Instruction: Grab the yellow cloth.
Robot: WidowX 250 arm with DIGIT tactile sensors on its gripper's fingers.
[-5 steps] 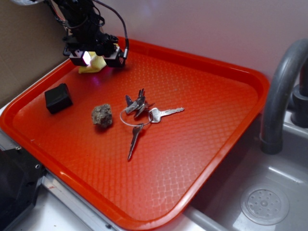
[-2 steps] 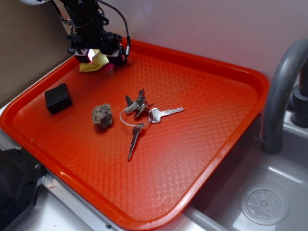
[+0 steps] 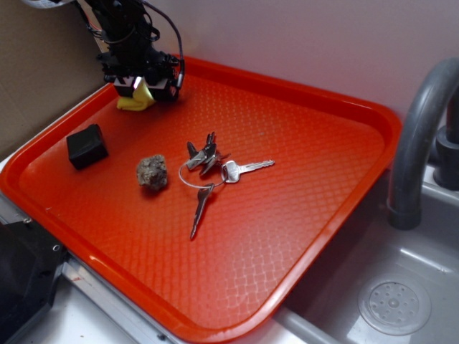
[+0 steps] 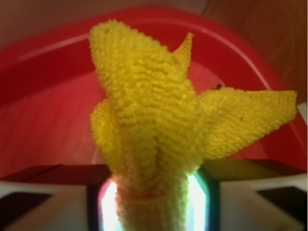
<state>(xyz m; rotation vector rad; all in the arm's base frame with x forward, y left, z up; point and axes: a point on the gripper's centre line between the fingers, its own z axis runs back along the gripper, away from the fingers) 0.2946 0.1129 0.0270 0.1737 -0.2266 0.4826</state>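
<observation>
Looking across the whole scene first: the red tray fills most of the exterior view, with a grey sink and its faucet off to one side. On the tray I've got a bunch of keys near the middle, a rough stone just beside them, and a black block further toward the edge, all well apart from where I'm working.

Up in the far corner, my tool sits over the yellow cloth. On the wrist camera the yellow cloth is bunched into a stalk between the two pads, folds fanning out above them, so I read the tool as pinched on the fabric. Its lower folds look close to the tray floor, though I can't tell if they touch.

I'd call the grasp made and the lift step in hand. Next I want a straight, slow rise, watching that the bunched fabric doesn't slide out of the pinch.
</observation>
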